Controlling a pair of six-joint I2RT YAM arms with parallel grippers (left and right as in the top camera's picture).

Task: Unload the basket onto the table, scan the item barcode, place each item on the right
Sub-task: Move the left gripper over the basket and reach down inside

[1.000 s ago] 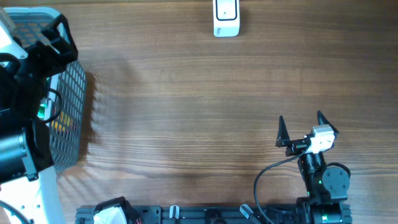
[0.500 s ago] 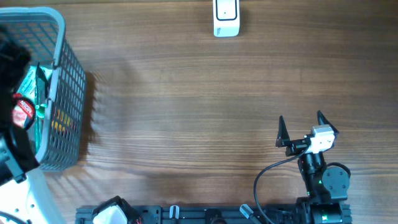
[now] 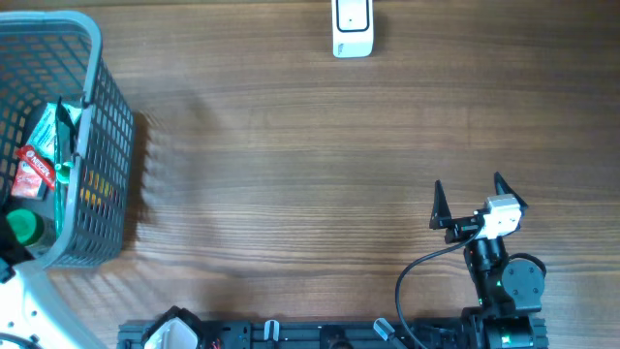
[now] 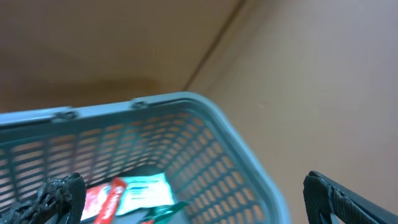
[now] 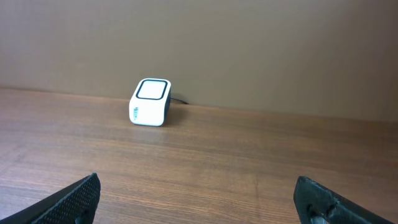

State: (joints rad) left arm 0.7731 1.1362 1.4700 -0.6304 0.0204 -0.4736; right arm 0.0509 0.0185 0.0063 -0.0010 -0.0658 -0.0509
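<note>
The white barcode scanner (image 3: 352,27) stands at the table's far edge; the right wrist view shows the scanner (image 5: 150,101) ahead, slightly left. Packaged items lie in the grey mesh basket (image 3: 108,126) at the far left: a red packet (image 3: 34,171), a white-and-teal packet (image 3: 44,126), a green-capped bottle (image 3: 24,228). My left gripper (image 4: 196,200) is held open high off to the front left, tilted towards the basket, holding nothing. My right gripper (image 3: 469,186) stands open and empty near the front right, fingertips (image 5: 74,199) wide apart.
A yellow item (image 3: 92,194) shows through the basket's right wall. Part of the left arm's white body (image 3: 34,305) sits at the bottom left corner. A black rail (image 3: 320,334) runs along the table's front edge, with the right arm's base (image 3: 509,291) on it.
The left arm, which covered the basket in the overhead view, has drawn back to the lower left, uncovering the basket's contents. The right arm has not moved.
</note>
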